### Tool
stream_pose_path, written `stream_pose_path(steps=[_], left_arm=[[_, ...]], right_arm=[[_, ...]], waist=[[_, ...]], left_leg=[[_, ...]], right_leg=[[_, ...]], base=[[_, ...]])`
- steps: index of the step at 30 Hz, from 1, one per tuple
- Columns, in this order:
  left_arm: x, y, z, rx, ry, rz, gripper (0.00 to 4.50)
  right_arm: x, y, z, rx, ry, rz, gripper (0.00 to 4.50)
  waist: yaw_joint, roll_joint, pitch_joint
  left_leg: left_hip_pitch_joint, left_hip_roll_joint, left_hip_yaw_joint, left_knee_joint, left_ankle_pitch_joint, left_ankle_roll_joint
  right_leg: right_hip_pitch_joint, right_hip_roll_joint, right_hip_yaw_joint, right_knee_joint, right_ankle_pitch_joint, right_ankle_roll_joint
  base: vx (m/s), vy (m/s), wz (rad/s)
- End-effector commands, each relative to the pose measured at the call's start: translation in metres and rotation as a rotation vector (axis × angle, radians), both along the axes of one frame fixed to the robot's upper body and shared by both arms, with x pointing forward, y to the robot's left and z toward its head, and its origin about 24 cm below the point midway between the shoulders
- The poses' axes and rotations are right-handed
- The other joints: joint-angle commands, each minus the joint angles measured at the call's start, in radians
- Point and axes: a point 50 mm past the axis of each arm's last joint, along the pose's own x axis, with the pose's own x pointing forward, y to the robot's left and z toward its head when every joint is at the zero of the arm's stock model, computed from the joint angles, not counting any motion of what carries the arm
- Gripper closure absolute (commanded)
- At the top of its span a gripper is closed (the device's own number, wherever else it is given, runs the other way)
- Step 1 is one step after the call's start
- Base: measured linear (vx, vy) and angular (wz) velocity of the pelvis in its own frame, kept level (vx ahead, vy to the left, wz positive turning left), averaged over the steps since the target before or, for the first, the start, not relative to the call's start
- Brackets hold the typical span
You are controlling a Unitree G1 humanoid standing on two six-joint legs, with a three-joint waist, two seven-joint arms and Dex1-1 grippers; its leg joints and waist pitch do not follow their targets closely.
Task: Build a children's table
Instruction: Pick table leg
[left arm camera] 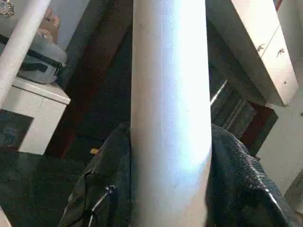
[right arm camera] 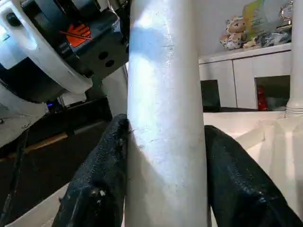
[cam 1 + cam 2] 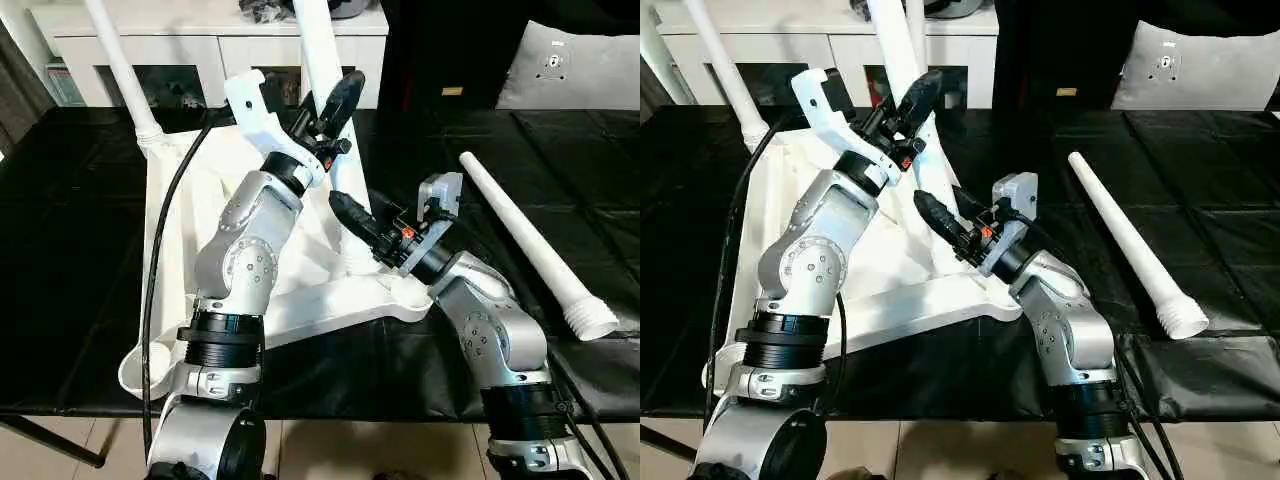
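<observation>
Children's table point(image 3: 190, 220) lies upside down; left pincer point(image 3: 325, 110) clasps its upright leg point(image 3: 318, 50), right pincer point(image 2: 165, 179) grips the same leg lower.

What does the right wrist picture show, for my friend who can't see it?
A thick white table leg stands upright between the right gripper's two black fingers, which press against its sides. The left gripper sits higher up beside the same leg, with a white cabinet behind.
</observation>
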Motion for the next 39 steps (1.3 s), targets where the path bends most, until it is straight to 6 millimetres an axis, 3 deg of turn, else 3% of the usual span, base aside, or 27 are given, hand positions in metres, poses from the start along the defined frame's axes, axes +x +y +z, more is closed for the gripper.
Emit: stream_pose_path(steps=[1,3,6,16,17,23,24,25,30,39], left_arm=[[0.0,-0.008,-0.003,-0.014,0.026,-0.001,2.74],[0.001,-0.006,-0.004,-0.012,0.033,0.015,2.74],[0.004,-0.004,-0.005,-0.008,0.044,0.033,2.74],[0.016,0.017,-0.009,0.012,0.092,0.118,2.74],[0.016,0.018,-0.01,0.013,0.094,0.119,2.74],[0.019,0.022,-0.01,0.01,0.107,0.106,2.74],[0.019,0.023,-0.01,0.011,0.106,0.094,2.74],[0.018,0.024,-0.009,0.013,0.103,0.08,2.74],[0.017,0.024,-0.009,0.024,0.098,0.051,2.74],[0.013,0.02,-0.006,0.005,0.083,-0.063,2.74]], right_arm=[[0.004,0.002,0.003,-0.025,-0.004,-0.003,2.62],[0.006,0.001,0.003,-0.03,0.001,-0.024,2.62],[0.008,-0.001,0.003,-0.042,-0.013,-0.041,1.92],[0.01,-0.017,0.0,-0.035,0.012,-0.102,1.09],[0.011,-0.018,0.0,-0.031,0.011,-0.104,0.98],[0.013,-0.038,0.01,0.074,0.052,-0.139,0.53],[0.013,-0.047,0.012,0.083,0.061,-0.14,0.45],[0.014,-0.054,0.013,0.083,0.059,-0.137,0.22],[0.011,-0.068,0.016,0.04,0.076,-0.077,0.01],[0.008,-0.075,0.016,-0.03,0.114,0.006,0.0]], waist=[[0.001,-0.018,-0.075],[0.0,-0.017,-0.075],[-0.002,-0.016,-0.076],[0.0,-0.011,-0.078],[0.001,-0.003,-0.077],[0.003,-0.009,-0.079],[0.003,-0.017,-0.078],[0.006,-0.015,-0.078],[0.008,-0.019,-0.079],[0.01,-0.02,-0.079]], left_leg=[[0.001,0.033,-0.008,-0.06,-0.08,0.099],[0.001,0.034,-0.008,-0.059,-0.076,0.1],[0.001,0.033,-0.008,-0.058,-0.077,0.099],[0.003,0.032,-0.009,-0.058,-0.078,0.099],[0.004,0.032,-0.01,-0.058,-0.081,0.098],[0.005,0.032,-0.009,-0.057,-0.08,0.106],[0.003,0.031,-0.008,-0.057,-0.075,0.107],[0.003,0.031,-0.008,-0.056,-0.067,0.109],[0.0,0.027,-0.006,-0.052,-0.055,0.122],[0.001,0.029,-0.006,-0.051,-0.053,0.123]], right_leg=[[0.067,-0.057,0.042,-0.062,-0.135,-0.203],[0.067,-0.057,0.042,-0.061,-0.131,-0.202],[0.067,-0.057,0.041,-0.061,-0.127,-0.206],[0.069,-0.056,0.04,-0.059,-0.099,-0.212],[0.068,-0.057,0.04,-0.059,-0.103,-0.214],[0.07,-0.056,0.039,-0.058,-0.095,-0.226],[0.072,-0.055,0.039,-0.058,-0.096,-0.226],[0.07,-0.056,0.04,-0.057,-0.096,-0.227],[0.073,-0.055,0.038,-0.057,-0.106,-0.221],[0.07,-0.055,0.036,-0.059,-0.136,-0.224]], base=[[0.0,0.0,0.0],[0.0,0.0,0.0],[0.0,0.0,0.0],[0.0,0.0,0.0],[0.0,0.0,0.0],[0.0,0.0,0.0],[0.0,0.0,0.0],[0.0,0.0,0.0],[0.0,0.0,0.0],[0.0,0.0,0.0]])
